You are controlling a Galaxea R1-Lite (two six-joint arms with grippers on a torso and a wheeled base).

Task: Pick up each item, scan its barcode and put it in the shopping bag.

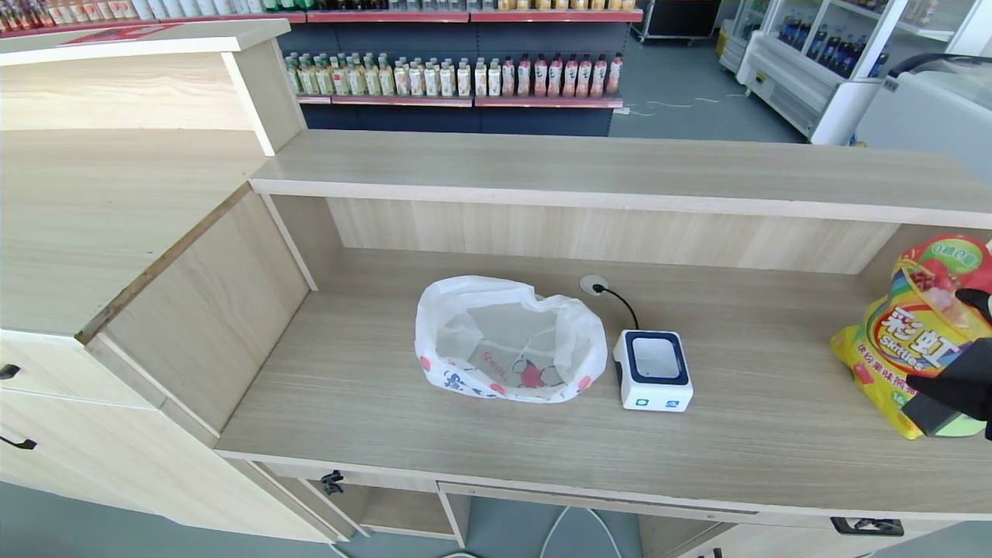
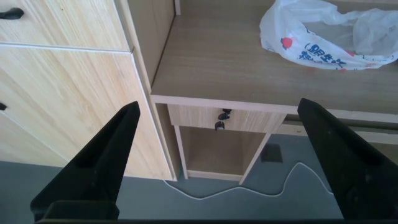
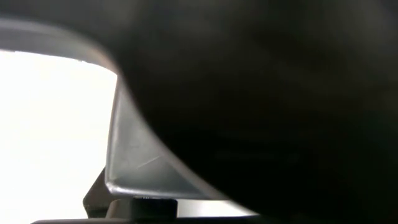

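The right gripper (image 1: 961, 353) is clamped on a bag of sweets (image 1: 903, 341) at the right edge of the desk (image 1: 775, 434). The bag is roughly upright with its printed front towards the head camera. Whether its bottom touches the wood I cannot tell.

The step in hand looks like the carry to the scanner (image 1: 655, 368), which sits near the middle of the desk with its window facing up. No barcode shows on the front, so it is probably on the back. If so, the pack would need tipping over until the back faces down, then holding flat and low above the window. The fingers should stay off that panel (a crinkled foil face reads badly, so keep it taut).

The shopping bag (image 1: 434, 333) lies just beside the scanner on its left. Its mouth is open upward and its rim is slumped, so a release from above its centre should suit.

There is bare wood between the sweets and the scanner, so a low sideways path looks open. Along the back edge a raised ledge (image 1: 604, 167) overhangs, so a high lift should keep towards the front. A cable (image 1: 620, 301) arcs up behind the scanner.

The left gripper (image 2: 219, 106), with its jaws wide apart and holding nothing, hangs off the front left corner of the desk, well apart from all this.
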